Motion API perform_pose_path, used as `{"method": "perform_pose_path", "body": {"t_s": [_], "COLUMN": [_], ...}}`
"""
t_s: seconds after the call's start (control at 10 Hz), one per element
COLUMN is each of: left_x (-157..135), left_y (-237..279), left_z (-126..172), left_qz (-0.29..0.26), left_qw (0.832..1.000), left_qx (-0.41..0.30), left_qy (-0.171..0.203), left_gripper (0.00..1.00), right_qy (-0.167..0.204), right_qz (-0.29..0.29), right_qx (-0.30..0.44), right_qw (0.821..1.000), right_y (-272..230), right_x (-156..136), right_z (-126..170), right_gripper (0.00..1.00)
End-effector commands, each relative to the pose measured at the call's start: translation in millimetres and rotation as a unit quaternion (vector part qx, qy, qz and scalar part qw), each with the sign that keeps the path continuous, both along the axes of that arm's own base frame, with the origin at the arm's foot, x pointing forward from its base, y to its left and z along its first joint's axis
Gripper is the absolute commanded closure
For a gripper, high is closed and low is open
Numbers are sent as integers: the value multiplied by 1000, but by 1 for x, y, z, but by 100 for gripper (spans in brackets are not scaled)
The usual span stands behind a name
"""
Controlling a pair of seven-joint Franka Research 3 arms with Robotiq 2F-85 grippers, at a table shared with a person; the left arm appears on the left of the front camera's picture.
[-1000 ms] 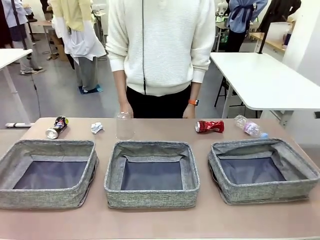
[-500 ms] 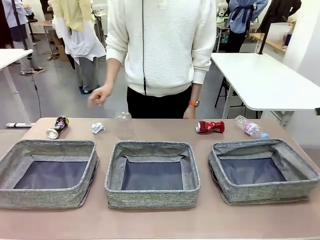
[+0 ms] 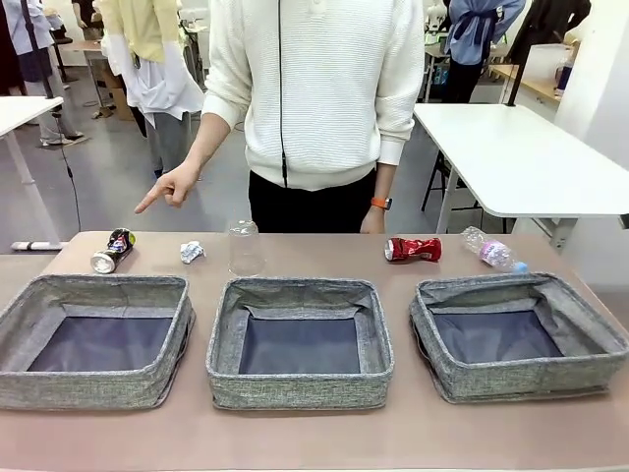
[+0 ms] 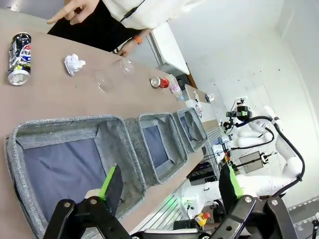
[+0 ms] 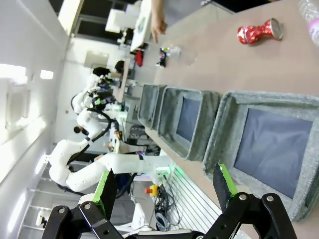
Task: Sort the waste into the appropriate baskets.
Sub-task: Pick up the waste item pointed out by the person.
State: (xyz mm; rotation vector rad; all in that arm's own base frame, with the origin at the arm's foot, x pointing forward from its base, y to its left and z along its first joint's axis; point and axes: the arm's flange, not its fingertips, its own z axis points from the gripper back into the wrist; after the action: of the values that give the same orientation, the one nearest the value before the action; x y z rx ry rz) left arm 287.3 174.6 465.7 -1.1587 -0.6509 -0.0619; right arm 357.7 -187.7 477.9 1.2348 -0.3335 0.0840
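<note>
Front view: we are seeing the hand [image 3: 169,187] pointing at the black can [image 3: 112,250], upper left behind the baskets [image 3: 98,285], likely choosing our pick; left end effector [image 4: 169,179] and right end effector [image 5: 163,181] are hanging released.

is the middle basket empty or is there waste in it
Empty. The middle basket shows bare dark lining, and the clear cup stands on the table behind it.

Glowing bright and even from overhead, throwing soft shadows inside the baskets [image 3: 300,388], showing crisp across the front view, bending lines at wrist-view edges, washing out the white wall [image 5: 30,35].
</note>
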Motion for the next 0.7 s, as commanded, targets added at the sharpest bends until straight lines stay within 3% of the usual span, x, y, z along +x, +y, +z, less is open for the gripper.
{"method": "perform_pose_path", "body": {"t_s": [0.0, 0.3, 0.4, 0.5, 0.6], "left_x": [2, 0, 36, 79, 115], "left_y": [2, -1, -7, -18, -31], "left_z": [2, 1, 5, 3, -2], "left_qz": [-4, 0, 33, 40, 44], "left_qw": [1000, 1000, 989, 959, 903], "left_qx": [-3, 1, 141, 271, 414], "left_qy": [-16, 0, 31, 71, 105], "left_gripper": [0, 0, 0, 0, 0], "right_qy": [-14, -14, -14, -14, -14], "right_qz": [7, 7, 7, 7, 7], "right_qx": [1, 1, 1, 1, 1], "right_qw": [1000, 1000, 1000, 1000, 1000], "right_y": [0, 0, 0, 0, 0], "right_x": [-1, -1, -1, -1, -1], "right_z": [0, 0, 0, 0, 0], "right_gripper": [0, 0, 0, 0, 0]}}
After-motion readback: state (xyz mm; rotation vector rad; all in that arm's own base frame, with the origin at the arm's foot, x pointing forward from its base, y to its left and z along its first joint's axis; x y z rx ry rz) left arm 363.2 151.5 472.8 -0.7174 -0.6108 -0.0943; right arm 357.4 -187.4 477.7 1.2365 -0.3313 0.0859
